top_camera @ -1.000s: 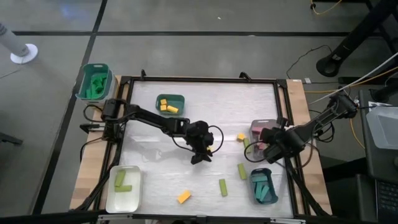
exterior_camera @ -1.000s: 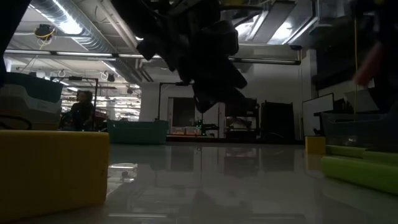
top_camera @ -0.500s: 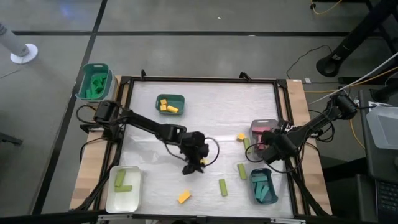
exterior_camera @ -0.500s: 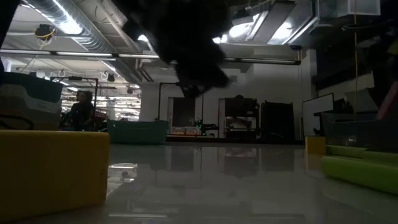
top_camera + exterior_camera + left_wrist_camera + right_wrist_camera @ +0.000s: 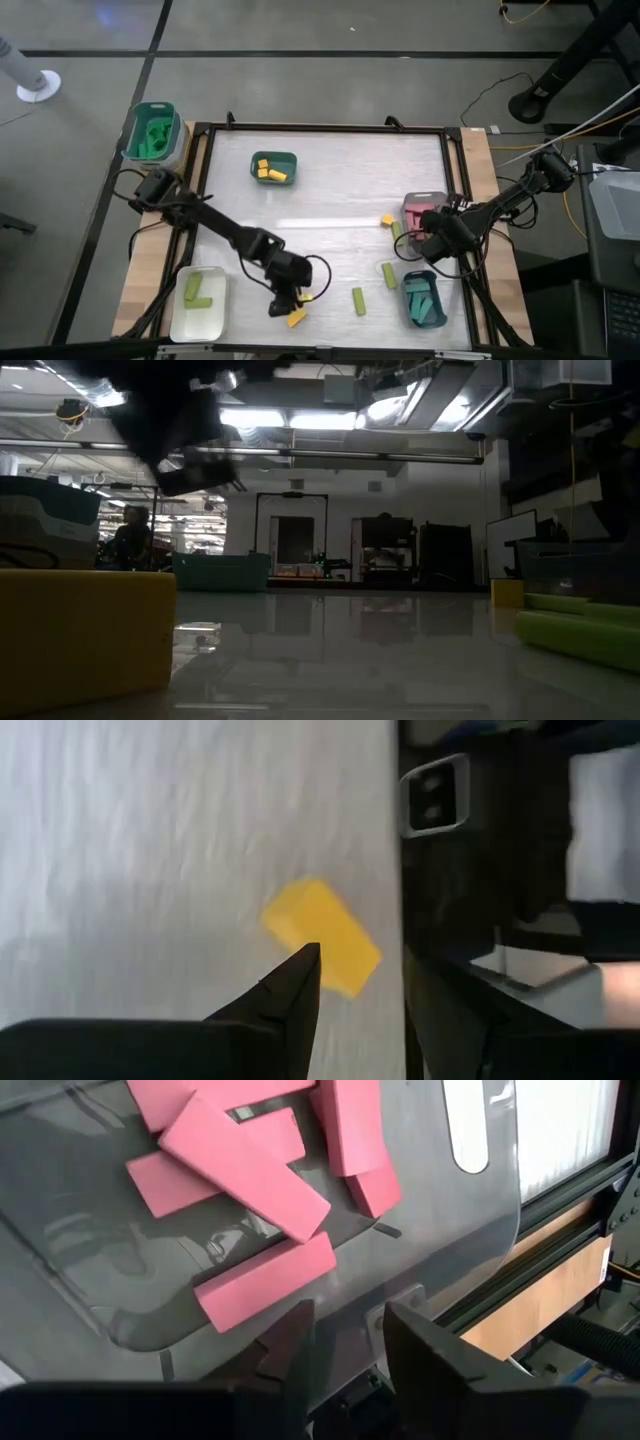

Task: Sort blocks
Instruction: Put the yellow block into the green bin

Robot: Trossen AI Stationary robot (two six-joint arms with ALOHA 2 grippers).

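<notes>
Left gripper has swung down to yellow block, fingers spread. Right gripper just let go of a pink block over grey tray; next pick's yellow.

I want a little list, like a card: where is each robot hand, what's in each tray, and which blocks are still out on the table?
left gripper: low over the yellow block, jaws apart, not gripping
right gripper: over the grey tray, nothing between its fingers
grey tray: pink blocks
green tray: yellow blocks
white tray: lime blocks
teal tray: teal blocks
loose: three lime bars, a small yellow cube, the yellow block under the left gripper
</notes>
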